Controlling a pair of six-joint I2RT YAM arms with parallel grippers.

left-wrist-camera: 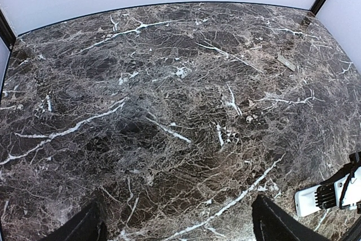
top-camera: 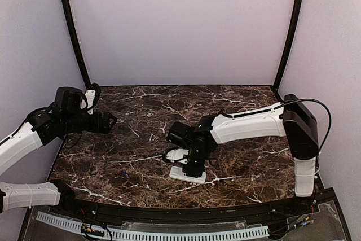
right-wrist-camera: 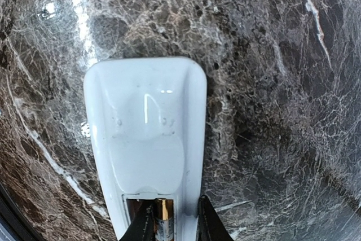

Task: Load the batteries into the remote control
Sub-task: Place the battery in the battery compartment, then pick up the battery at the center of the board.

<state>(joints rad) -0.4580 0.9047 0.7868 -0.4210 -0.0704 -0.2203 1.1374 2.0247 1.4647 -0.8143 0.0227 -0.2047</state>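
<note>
The white remote control (right-wrist-camera: 144,139) lies back up on the marble table (top-camera: 242,156), its battery bay open at the near end. One battery (right-wrist-camera: 163,218), copper-topped, lies in the bay. My right gripper (right-wrist-camera: 176,227) points straight down over it. One finger is inside the bay against the battery, the other outside the remote's right edge. Whether they squeeze is unclear. In the top view the remote (top-camera: 189,175) sits under the right gripper (top-camera: 194,167). My left gripper (top-camera: 110,121) hovers at the far left, open and holding nothing.
A small flat grey cover piece (left-wrist-camera: 286,61) lies far across the table in the left wrist view. A tiny dark speck (top-camera: 125,174) sits left of the remote, too small to identify. Dark frame posts (top-camera: 73,32) and pale walls enclose the table.
</note>
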